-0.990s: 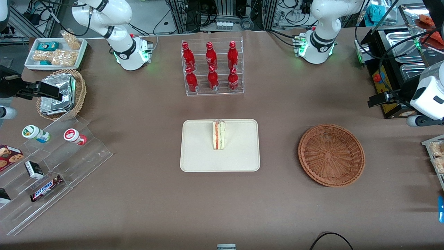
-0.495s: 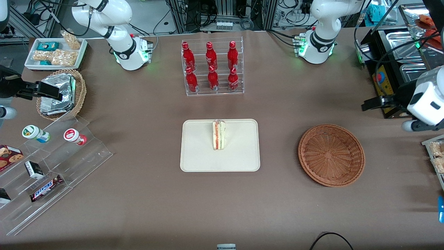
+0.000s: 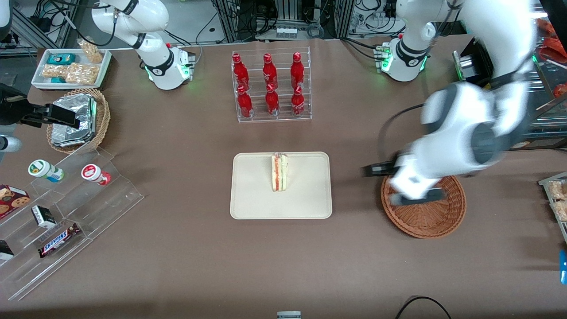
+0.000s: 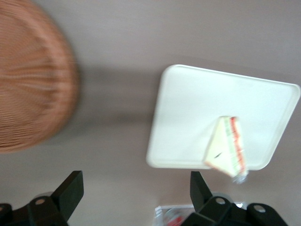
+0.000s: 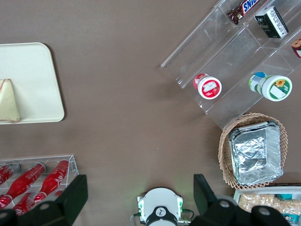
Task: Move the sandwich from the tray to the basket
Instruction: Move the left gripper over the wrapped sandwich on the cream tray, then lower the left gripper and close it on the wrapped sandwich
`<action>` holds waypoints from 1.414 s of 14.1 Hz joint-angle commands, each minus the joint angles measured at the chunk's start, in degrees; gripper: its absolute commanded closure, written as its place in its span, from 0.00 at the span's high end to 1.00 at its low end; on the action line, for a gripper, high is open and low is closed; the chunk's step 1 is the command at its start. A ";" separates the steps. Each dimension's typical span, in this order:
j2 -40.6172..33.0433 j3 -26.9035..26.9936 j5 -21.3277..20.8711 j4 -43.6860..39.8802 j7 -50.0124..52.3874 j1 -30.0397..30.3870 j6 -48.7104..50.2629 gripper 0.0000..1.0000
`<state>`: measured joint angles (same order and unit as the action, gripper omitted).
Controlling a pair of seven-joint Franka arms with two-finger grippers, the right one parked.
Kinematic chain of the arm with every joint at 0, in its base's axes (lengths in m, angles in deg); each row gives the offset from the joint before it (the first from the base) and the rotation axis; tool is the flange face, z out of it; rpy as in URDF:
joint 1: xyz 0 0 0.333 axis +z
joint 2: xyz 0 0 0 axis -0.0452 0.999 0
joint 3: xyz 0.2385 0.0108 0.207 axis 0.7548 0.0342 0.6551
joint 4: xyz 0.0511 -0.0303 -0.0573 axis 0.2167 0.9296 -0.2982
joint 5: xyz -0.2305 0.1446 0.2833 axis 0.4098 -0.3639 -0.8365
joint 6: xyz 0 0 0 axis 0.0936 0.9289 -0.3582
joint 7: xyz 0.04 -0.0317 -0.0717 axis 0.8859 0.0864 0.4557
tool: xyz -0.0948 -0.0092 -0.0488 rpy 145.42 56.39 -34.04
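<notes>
- Since the earlier frame, the left arm has swung in from the working arm's end of the desk, bringing its hand toward the tray.
- Right now the hand hangs above the desk, between the tray and the round wicker basket, nearer the basket, with the arm covering part of it.
- The hand is wide, its two black fingers standing well apart.
- The sandwich rests on the white tray, as in the earlier frame, well apart from the hand. It reaches close to the tray's edge farther from the front camera. From above it shows as a narrow strip of layers; the left wrist view shows its triangular side.
- The wicker basket sits beside the tray, toward the working arm's end.
- Farther from the front camera than the tray, a see-through rack holds red bottles.
- Toward the parked arm's end, a see-through stand holds a red-lidded jar and a chocolate bar.
</notes>
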<state>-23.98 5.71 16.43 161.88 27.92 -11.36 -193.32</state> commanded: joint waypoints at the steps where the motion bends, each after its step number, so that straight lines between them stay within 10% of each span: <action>1: 5.56 0.66 -4.77 -2.92 9.31 -6.94 -6.40 1.00; 5: 13.64 0.58 -15.07 -9.58 21.91 -16.17 -7.92 1.00; 20: 23.41 0.66 -16.66 -11.02 17.17 -27.97 -12.31 1.00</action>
<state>-2.20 5.82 0.72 151.60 44.68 -38.30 -204.30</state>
